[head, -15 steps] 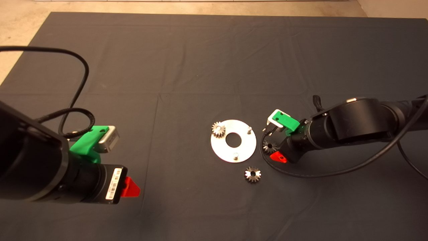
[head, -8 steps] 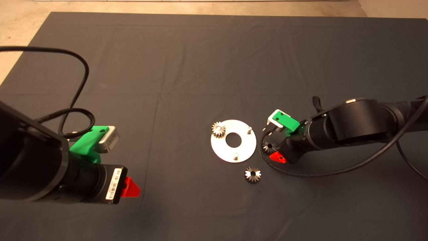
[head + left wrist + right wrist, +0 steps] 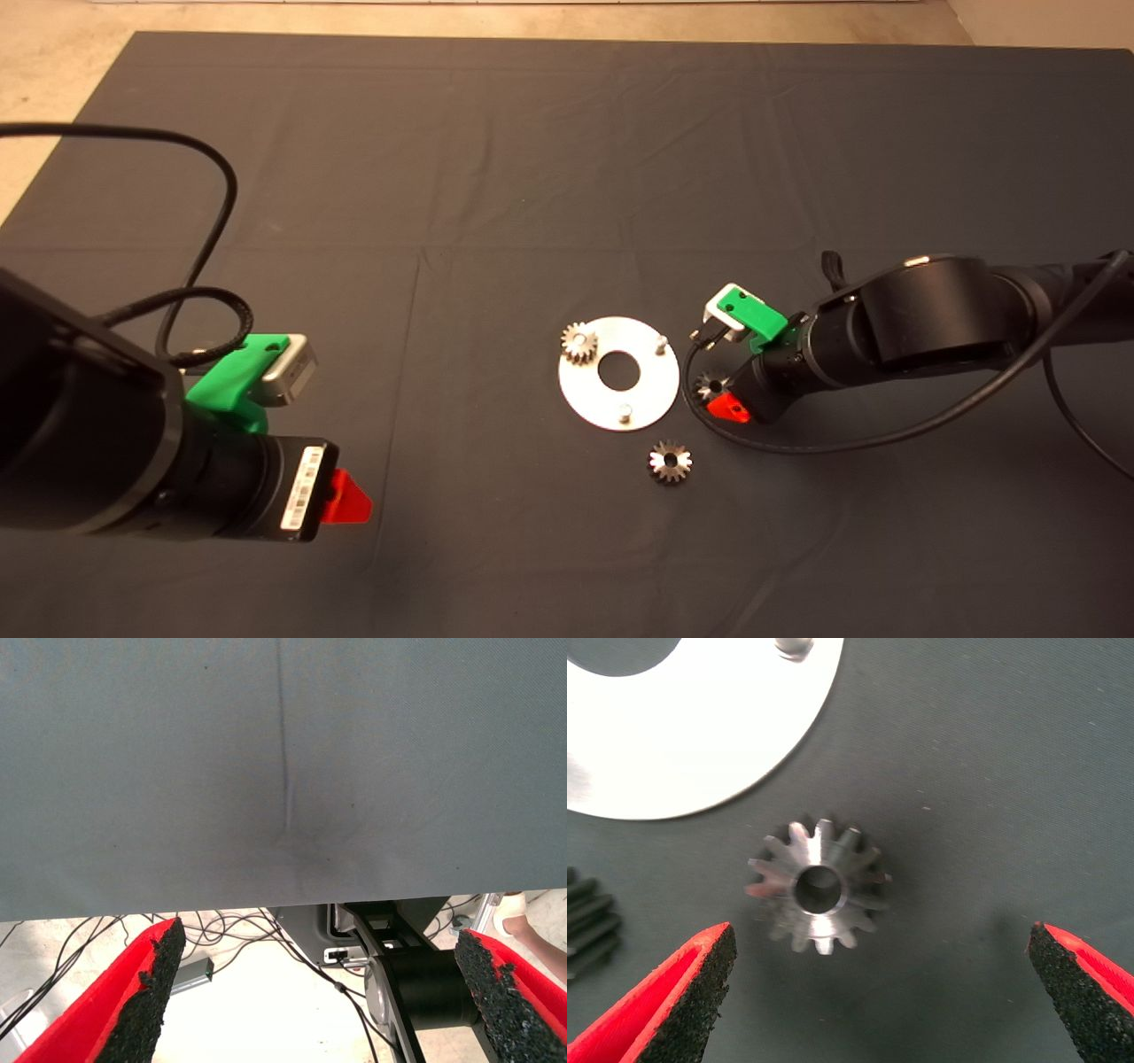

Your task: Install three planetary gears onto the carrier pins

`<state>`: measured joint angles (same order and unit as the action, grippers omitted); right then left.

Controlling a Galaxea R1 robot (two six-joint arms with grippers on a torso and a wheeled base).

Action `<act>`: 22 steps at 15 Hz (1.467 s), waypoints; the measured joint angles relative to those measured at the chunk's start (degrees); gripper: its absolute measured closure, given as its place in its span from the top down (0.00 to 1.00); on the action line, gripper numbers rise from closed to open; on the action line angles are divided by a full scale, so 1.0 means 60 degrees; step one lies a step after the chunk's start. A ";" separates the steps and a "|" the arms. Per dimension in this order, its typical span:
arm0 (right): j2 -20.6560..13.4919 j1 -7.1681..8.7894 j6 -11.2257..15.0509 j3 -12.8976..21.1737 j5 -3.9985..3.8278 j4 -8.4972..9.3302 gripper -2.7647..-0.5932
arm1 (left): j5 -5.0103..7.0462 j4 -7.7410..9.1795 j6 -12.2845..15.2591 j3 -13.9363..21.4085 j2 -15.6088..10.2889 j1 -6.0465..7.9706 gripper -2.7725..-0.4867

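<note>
Your right pincer [image 3: 881, 992] hangs just over the mat beside the round plate [image 3: 619, 373], its two red fingers spread wide and grasping nothing. Between those fingers, in the right wrist view, lies one gear [image 3: 818, 886] flat on the mat [image 3: 496, 177], just off the plate's rim on the side toward the right arm; neither pad touches it.

You have three gears in all. One [image 3: 578, 342] sits on the plate at the edge away from the right arm, on a pin. The one under your right pincer [image 3: 710, 385] lies off the plate, partly hidden from above by the pincer. The third [image 3: 670, 462] lies flat on the mat just off the plate's near edge, a little toward the right arm.

Of the three pins, you can see two bare ones: one [image 3: 660, 342] on the plate's far edge toward the right arm, one [image 3: 625, 411] by its near edge. The plate has one central hole.

Your left pincer [image 3: 314, 1001] waits well away from the plate at the worktop's near left, fingers spread and holding nothing; its wrist view shows mat, floor cables and a person's foot [image 3: 518, 920].
</note>
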<state>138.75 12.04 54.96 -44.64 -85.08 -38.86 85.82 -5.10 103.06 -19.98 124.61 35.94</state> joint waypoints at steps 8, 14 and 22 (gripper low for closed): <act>0.0171 -0.0014 0.0000 -0.0291 0.0403 -0.0030 0.86 | 0.0011 0.0135 0.0041 0.0000 0.0106 0.0000 0.74; 0.0484 -0.0020 0.0000 -0.0479 0.0407 -0.0051 0.86 | 0.0007 0.0139 0.0045 0.0000 0.0102 0.0000 0.74; 0.0496 -0.0175 0.0000 -0.0479 0.0413 -0.0065 0.86 | 0.0007 0.0139 0.0047 0.0000 0.0104 0.0000 0.74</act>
<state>141.73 11.00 54.96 -47.52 -82.60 -39.25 85.86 -4.27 103.34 -19.98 125.24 35.94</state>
